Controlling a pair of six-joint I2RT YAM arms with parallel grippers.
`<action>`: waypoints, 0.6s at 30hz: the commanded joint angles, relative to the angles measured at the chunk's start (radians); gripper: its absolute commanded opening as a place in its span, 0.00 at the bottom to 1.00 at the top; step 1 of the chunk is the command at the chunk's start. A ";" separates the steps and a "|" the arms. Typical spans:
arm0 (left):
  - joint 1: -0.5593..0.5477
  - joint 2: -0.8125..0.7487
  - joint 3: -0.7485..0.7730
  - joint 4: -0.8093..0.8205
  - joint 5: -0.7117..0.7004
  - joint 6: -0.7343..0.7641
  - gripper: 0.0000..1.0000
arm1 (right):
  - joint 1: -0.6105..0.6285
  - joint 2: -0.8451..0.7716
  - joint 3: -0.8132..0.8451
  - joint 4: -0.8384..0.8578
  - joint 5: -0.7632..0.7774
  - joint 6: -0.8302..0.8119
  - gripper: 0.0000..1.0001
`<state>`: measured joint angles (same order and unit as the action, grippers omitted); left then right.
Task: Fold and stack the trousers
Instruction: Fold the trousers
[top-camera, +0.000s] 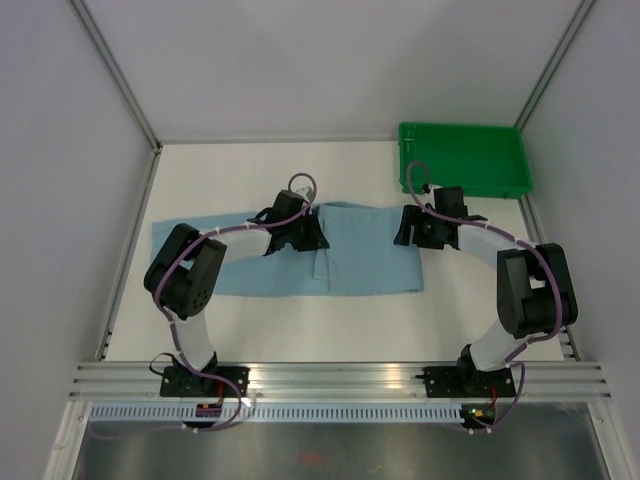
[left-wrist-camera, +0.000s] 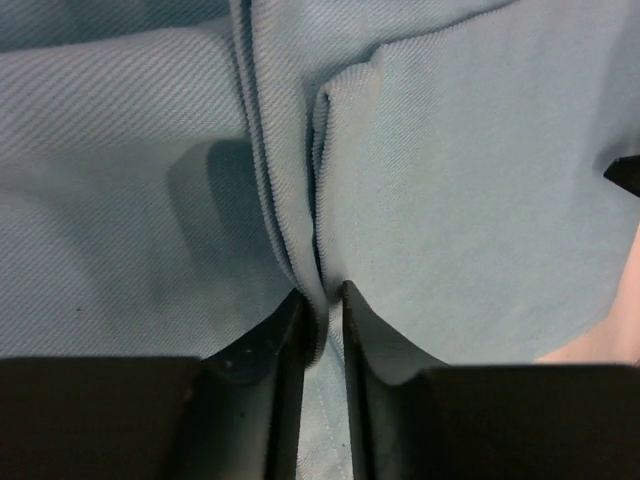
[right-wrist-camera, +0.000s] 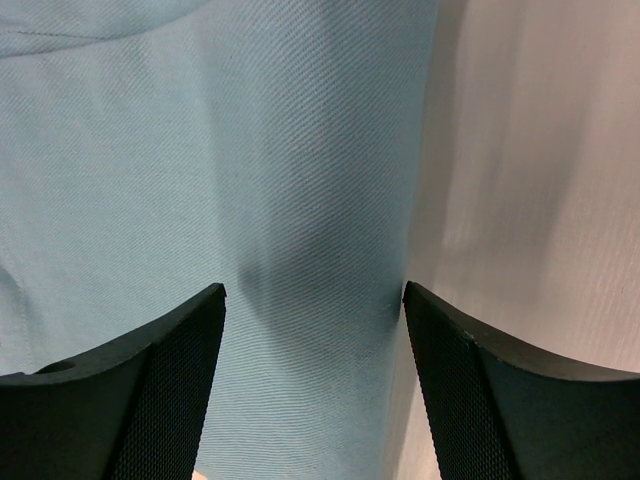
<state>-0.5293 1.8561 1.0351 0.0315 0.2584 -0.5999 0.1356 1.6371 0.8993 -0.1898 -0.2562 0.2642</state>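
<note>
**Item.** The trousers (top-camera: 365, 260) lie flat across the middle of the table (top-camera: 300, 335). They run lengthwise from close to its left edge toward the right and stop short of the right edge. Their right end lies just on the near side of the green tray (top-camera: 465, 160), which sits in the far right corner.

**Handling, as judged.** The cloth is light, soft, woven and limp. It is likely to sag and drag from any single hold, so two holds along one edge are advisable, taken at seams or doubled layers. It is not fragile and should slip little.

**Left gripper** (left-wrist-camera: 322, 305). The jaws are nearly closed and pinch a raised ridge of cloth, about midway along the garment and toward its far edge.

**Right gripper** (right-wrist-camera: 313, 300). The jaws are wide apart and hold nothing. They straddle the garment's right-hand edge, one of the fingers (right-wrist-camera: 170, 360) over cloth and the other over bare table.

**Room.** Bare table shows along the near edge, enough for a fold toward it. Walls stand close at the left and right edges, and the tray crowds the far right corner.
</note>
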 joint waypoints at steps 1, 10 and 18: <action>-0.001 -0.038 0.036 0.004 -0.047 -0.011 0.23 | 0.007 -0.026 -0.014 0.004 0.003 -0.014 0.79; 0.002 -0.123 0.155 -0.161 -0.082 -0.075 0.02 | 0.007 -0.034 -0.022 0.015 0.002 0.004 0.78; 0.008 -0.244 0.097 -0.278 -0.133 -0.115 0.02 | 0.007 -0.048 -0.017 0.020 -0.003 0.015 0.79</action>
<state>-0.5297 1.6764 1.1503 -0.1928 0.1780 -0.6655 0.1356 1.6264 0.8803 -0.1947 -0.2543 0.2691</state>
